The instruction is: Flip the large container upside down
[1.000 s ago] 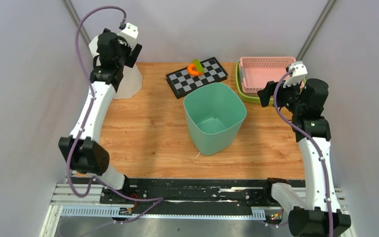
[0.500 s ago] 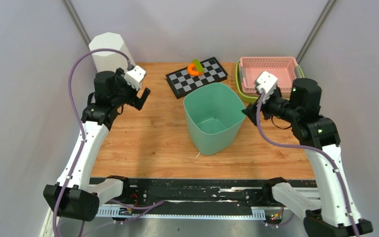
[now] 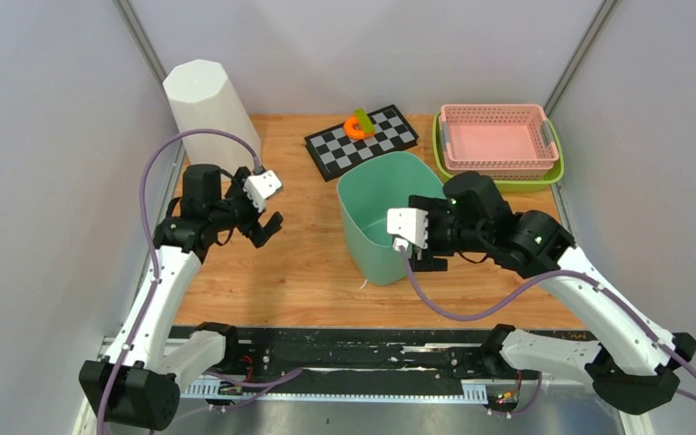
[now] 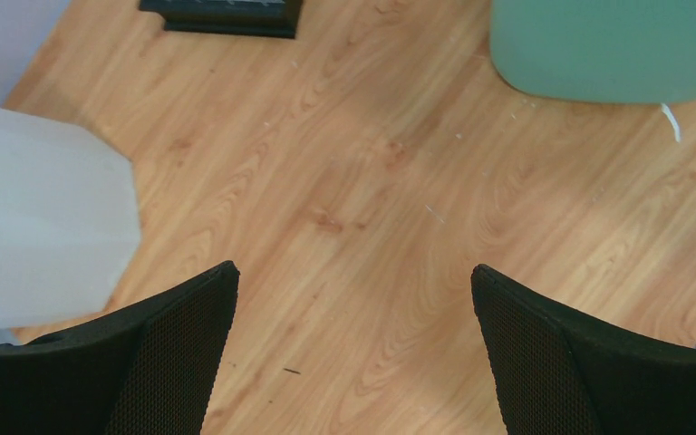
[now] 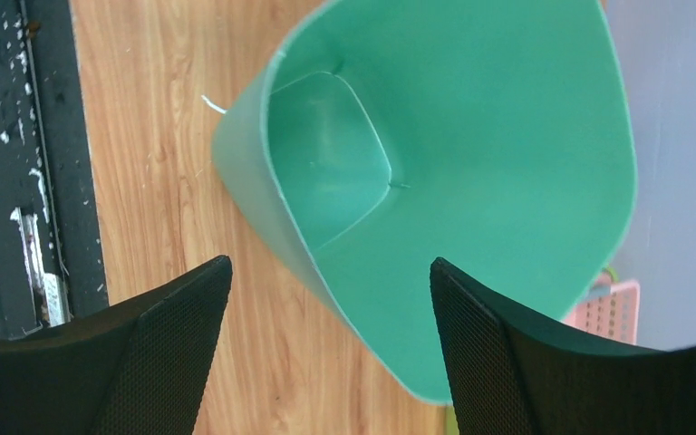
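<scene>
Container (image 3: 390, 213): green, upright at mid-table, mouth up.
Right gripper (image 5: 326, 267): fingers apart at the container's near rim, its wall showing between them. I can't tell if they touch it.
Left gripper (image 4: 353, 268): fingers wide apart, holding nothing, over bare table (image 3: 290, 263) left of the container.
Behind: white cylinder (image 3: 208, 109), checkerboard (image 3: 362, 140), pink basket (image 3: 497, 138).

The large container (image 3: 369, 188) is showing smooth, matt green plastic. The table (image 3: 299, 254) is showing grained wood with a faint sheen. The white tub (image 3: 210, 109) at the far left is looking like matt plastic. On the left gripper (image 4: 353, 276), the pads (image 4: 172, 353) are showing a black, finely dimpled face.
</scene>
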Available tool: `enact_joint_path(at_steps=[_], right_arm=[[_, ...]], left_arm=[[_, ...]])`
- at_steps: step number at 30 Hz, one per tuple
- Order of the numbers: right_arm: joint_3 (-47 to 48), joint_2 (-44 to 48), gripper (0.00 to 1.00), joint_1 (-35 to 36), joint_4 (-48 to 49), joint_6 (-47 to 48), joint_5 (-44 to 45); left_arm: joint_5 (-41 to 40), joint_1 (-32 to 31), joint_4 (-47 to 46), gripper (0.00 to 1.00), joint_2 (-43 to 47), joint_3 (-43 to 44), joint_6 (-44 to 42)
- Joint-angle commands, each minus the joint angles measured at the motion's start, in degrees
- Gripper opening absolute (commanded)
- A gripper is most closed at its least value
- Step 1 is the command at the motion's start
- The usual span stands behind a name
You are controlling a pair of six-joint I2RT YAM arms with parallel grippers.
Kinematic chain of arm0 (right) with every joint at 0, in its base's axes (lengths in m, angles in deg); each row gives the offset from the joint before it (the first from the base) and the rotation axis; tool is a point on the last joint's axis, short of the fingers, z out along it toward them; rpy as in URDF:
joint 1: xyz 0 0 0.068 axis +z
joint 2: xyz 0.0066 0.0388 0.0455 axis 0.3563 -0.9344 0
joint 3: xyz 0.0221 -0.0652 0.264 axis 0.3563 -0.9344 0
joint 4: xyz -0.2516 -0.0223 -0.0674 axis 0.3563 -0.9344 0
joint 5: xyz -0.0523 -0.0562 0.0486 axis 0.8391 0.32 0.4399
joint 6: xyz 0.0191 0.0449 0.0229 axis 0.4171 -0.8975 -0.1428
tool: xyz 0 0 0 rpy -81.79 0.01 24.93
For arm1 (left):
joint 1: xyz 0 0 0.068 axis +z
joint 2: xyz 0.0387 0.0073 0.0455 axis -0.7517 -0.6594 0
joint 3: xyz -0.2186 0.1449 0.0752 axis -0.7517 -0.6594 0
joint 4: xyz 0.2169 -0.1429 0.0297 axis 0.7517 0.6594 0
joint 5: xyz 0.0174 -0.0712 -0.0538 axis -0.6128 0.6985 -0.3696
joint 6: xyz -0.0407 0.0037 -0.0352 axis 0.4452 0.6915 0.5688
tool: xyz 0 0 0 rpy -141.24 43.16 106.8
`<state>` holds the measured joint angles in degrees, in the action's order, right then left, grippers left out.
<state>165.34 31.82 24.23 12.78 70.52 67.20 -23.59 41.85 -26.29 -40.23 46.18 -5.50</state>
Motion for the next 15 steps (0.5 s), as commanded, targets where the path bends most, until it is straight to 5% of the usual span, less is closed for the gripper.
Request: enact_joint_path(at_steps=[1,15], right_arm=[[-1.38,-2.44,0.82,6.06,-2.35,5.9,3.08],[1.45,-10.04,0.64,8.14,-1.68,4.81,-4.24]], left_arm=[[4.81,-0.28,3.3,1.0,2.08,-3.41,-3.04],[6.62,-0.22,1.48,1.0,3.24,-7.51,-1.88]])
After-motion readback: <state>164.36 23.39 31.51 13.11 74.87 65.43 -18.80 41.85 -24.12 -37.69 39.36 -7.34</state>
